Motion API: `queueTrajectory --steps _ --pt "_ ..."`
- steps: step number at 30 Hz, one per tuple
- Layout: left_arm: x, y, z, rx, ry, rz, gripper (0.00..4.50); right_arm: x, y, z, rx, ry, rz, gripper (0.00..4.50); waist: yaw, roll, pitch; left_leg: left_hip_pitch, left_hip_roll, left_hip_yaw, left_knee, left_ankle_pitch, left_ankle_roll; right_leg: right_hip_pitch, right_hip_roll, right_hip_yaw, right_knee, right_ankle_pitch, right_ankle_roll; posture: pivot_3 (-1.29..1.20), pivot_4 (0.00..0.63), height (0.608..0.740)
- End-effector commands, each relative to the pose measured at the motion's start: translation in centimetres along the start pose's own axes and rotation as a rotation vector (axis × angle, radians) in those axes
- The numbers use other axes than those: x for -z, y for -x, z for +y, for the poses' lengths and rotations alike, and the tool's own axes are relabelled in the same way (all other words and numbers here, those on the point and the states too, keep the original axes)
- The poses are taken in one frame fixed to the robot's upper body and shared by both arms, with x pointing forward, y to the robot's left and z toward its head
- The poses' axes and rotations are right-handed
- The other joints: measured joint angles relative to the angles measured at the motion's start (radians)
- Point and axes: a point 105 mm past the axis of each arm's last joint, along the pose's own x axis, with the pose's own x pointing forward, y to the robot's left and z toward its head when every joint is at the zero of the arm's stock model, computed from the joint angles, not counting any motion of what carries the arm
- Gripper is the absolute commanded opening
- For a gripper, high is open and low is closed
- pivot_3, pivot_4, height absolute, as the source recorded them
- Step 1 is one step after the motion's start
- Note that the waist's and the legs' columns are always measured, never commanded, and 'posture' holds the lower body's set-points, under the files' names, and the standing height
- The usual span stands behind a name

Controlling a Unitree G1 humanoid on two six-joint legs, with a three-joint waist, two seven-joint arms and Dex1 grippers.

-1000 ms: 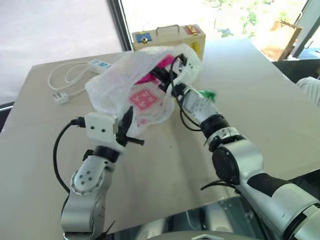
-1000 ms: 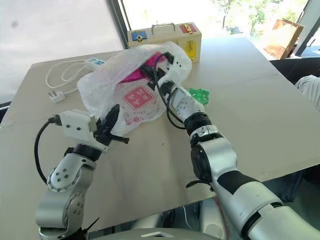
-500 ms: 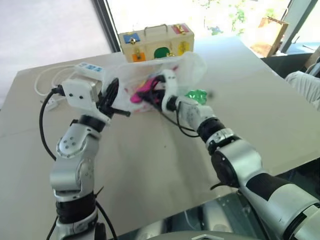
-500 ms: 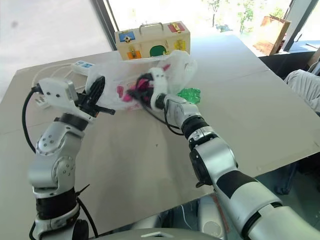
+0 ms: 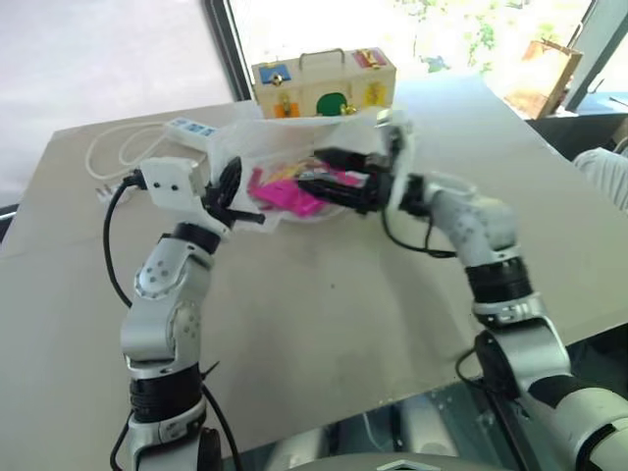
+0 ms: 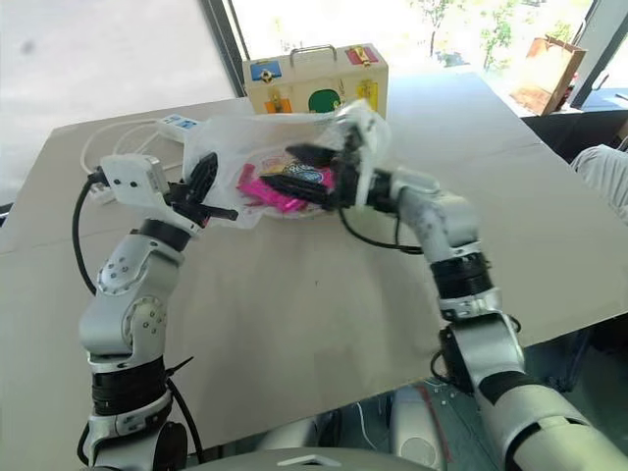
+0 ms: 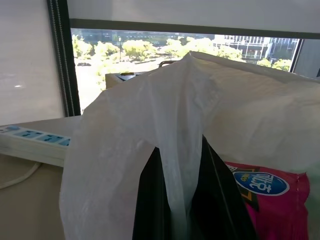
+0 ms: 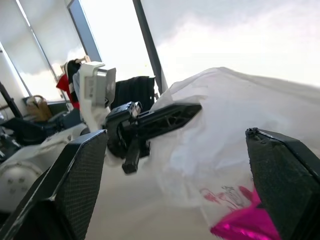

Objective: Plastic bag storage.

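The plastic bag (image 5: 294, 147), thin translucent white film, lies spread on the table with a shiny pink packet (image 5: 287, 193) inside. My left gripper (image 5: 237, 199) is shut on a gathered strip of the bag's left edge; the left wrist view shows that film (image 7: 177, 125) pinched between the black fingers (image 7: 150, 200). My right gripper (image 5: 329, 182) points left at the bag's right side, just above the pink packet. Its fingers (image 8: 75, 190) stand wide open with nothing held. Bag film drapes over its back (image 5: 392, 132). From the right wrist, the left gripper (image 8: 150, 122) holds the bag (image 8: 225, 125).
A wooden toy box (image 5: 324, 83) with a handle stands right behind the bag. A white power strip (image 5: 191, 128) and its cable lie at the back left. A brown paper bag (image 5: 554, 74) stands beyond the table's far right. Bare tabletop (image 5: 343, 314) lies in front.
The right gripper has opened but is still at the bag's mouth. The left gripper carried its edge forward and up. The bag now lies lower and spread out.
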Motion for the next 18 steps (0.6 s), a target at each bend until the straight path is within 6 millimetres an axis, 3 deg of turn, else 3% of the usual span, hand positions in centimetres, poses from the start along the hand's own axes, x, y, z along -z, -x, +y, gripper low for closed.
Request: queueTrajectory --steps 1,5,8,12,18 --pt "-1.3 0.3 1.0 -0.05 -0.023 -0.046 0.0 -1.7 5.4 -0.9 0.04 0.082 0.058 4.46 0.012 -0.001 0.001 0.0 -0.001 0.0 0.0 0.0 0.0 0.0 0.0 0.0 -0.001 0.0 0.0 0.0 0.15 0.74" --pt "-0.8 1.3 1.9 -0.117 -0.032 -0.017 0.0 -1.4 11.1 -5.2 0.294 0.208 0.214 4.46 0.016 -0.001 0.001 -0.001 0.0 0.001 0.0 0.0 0.0 0.0 -0.001 0.0 -0.002 0.0 0.0 0.0 0.15 0.74" --pt "-0.7 1.2 1.6 -0.126 -0.013 -0.013 0.0 2.1 13.1 -8.2 0.427 0.303 0.473 4.46 0.011 -0.002 0.001 0.0 0.0 0.002 -0.001 0.0 0.0 -0.001 -0.001 0.001 -0.001 0.0 0.0 0.0 0.15 0.74" --pt "-0.8 -0.4 -0.1 -0.07 -0.004 -0.022 0.0 5.2 11.2 -10.9 0.453 0.413 0.562 4.46 0.008 -0.006 0.003 0.004 0.002 0.009 -0.001 0.0 0.0 0.0 0.0 0.007 0.002 0.0 0.0 0.0 0.15 0.74" --pt "-1.2 -0.6 -0.8 -0.026 0.025 -0.042 0.0 5.1 8.6 -12.0 0.414 0.513 0.59 4.46 0.01 -0.007 0.003 0.002 0.001 0.009 0.0 0.0 0.0 -0.001 0.0 0.007 -0.003 0.001 0.001 0.0 0.15 0.74"
